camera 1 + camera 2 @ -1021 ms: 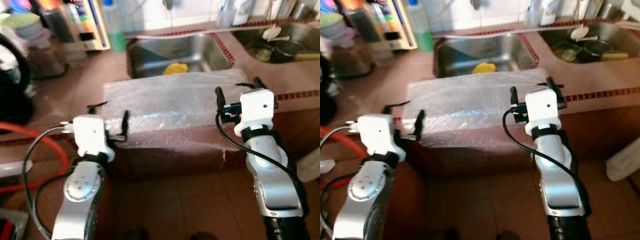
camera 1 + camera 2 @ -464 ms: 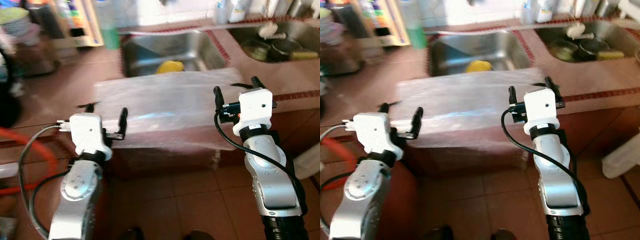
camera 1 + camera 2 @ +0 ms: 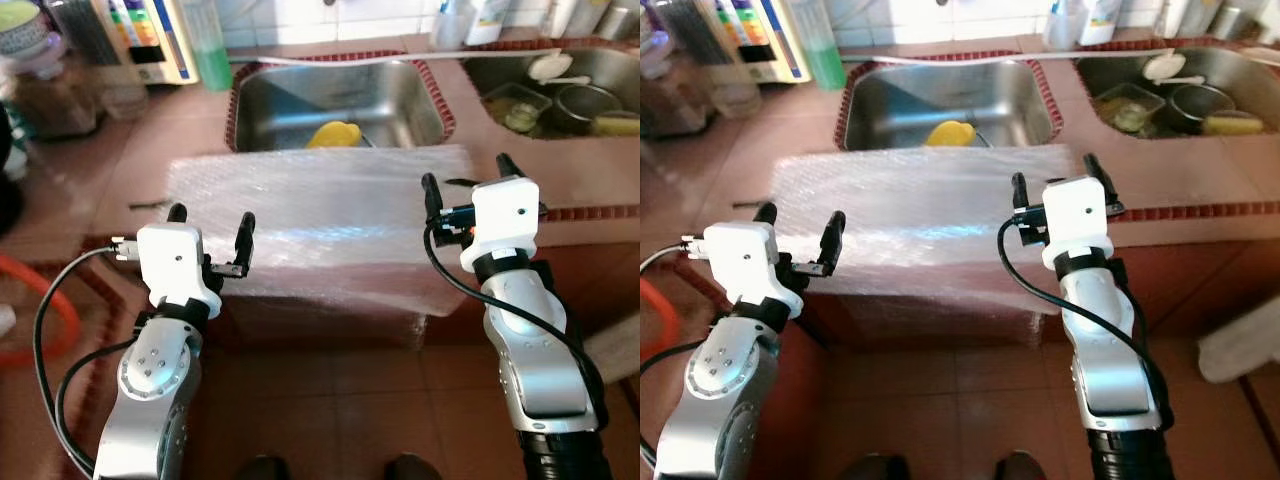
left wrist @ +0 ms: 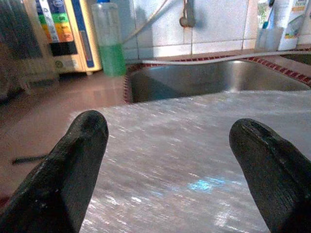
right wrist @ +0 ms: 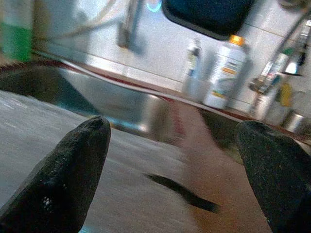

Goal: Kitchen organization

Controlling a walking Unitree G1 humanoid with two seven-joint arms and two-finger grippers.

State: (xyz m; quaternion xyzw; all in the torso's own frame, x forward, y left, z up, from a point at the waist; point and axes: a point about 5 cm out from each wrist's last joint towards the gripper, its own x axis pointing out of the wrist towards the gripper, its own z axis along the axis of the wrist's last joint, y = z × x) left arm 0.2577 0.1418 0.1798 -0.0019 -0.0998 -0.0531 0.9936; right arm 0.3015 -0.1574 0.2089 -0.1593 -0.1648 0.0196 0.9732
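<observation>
bubble wrap sheet (image 3: 320,215) on counter (image 3: 90,190), no legible labels, both grippers spread

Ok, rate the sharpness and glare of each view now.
Eye views: fairly sharp, with a bluish glint on the bubble wrap sheet. Left wrist view: sharp fingers, streaky glare on the wrap. Right wrist view: blurred, the bottles and sink smeared.
</observation>
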